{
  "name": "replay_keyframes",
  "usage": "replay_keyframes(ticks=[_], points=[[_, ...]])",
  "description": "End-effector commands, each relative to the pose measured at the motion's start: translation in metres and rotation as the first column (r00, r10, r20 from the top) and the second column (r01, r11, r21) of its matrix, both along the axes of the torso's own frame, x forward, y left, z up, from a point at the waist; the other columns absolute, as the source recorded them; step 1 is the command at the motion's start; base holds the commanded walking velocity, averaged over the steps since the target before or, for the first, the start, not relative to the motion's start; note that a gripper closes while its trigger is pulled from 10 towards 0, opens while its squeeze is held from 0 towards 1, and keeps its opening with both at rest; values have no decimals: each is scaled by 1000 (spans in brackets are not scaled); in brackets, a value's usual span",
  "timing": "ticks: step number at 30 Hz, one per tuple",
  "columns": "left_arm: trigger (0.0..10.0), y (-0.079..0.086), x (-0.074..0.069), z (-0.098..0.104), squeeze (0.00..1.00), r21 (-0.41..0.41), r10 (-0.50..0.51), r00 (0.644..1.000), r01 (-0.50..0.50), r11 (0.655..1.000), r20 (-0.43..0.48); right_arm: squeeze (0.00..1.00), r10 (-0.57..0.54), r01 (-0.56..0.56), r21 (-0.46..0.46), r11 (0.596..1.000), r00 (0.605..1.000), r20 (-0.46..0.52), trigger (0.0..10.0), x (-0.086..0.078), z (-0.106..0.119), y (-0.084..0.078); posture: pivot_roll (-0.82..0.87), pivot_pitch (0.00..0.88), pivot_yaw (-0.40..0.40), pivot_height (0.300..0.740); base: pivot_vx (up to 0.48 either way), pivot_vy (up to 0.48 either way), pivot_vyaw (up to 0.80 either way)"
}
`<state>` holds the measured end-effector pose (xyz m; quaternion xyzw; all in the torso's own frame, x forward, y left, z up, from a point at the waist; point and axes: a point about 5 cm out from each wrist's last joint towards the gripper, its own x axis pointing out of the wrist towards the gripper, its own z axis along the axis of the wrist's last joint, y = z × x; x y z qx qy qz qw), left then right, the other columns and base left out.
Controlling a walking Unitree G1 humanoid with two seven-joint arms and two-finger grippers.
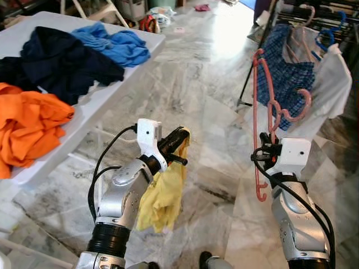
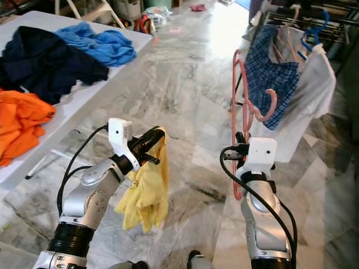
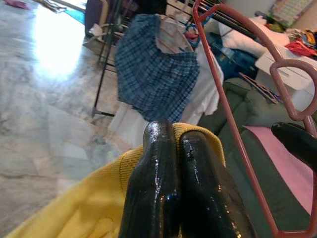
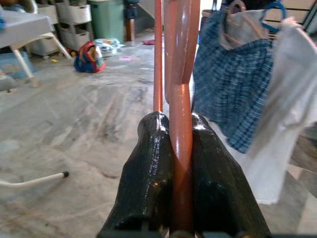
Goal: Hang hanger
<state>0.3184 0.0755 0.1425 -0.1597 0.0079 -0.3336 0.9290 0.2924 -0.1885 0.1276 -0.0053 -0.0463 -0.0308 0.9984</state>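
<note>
Right end effector (image 4: 181, 163): fingers pinched on pink hanger (image 1: 263, 112), held upright near the clothes rack (image 1: 314, 22). Left end effector (image 1: 178, 141): fingers pressed together on yellow garment (image 1: 162, 193), hanging farther from the rack, beside tabletop (image 1: 106, 89).

A yellow garment (image 2: 145, 188) is clamped by the left hand (image 2: 150, 140) at centre; a pink hanger (image 2: 241, 117) is gripped upright by the right hand (image 2: 242, 147).

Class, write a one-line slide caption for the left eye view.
Left gripper holds a yellow garment, right gripper a red hanger, facing a rack with a plaid shirt.
</note>
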Motion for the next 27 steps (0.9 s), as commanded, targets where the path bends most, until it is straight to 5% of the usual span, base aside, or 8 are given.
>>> replay_keyframes(ticks=[1,27], points=[[0,-1,-2,3,0,-3,-22,1000,23,1000,20,0,5,-5,1,1000,1000,12,10000,-2,3,1,-73,144,19,740,0,0,-613],[0,-6,-4,1,0,1,-56,998,56,998,17,0,14,-14,4,1000,1000,-1,10000,-3,0,2,-81,146,18,740,0,-57,-762]])
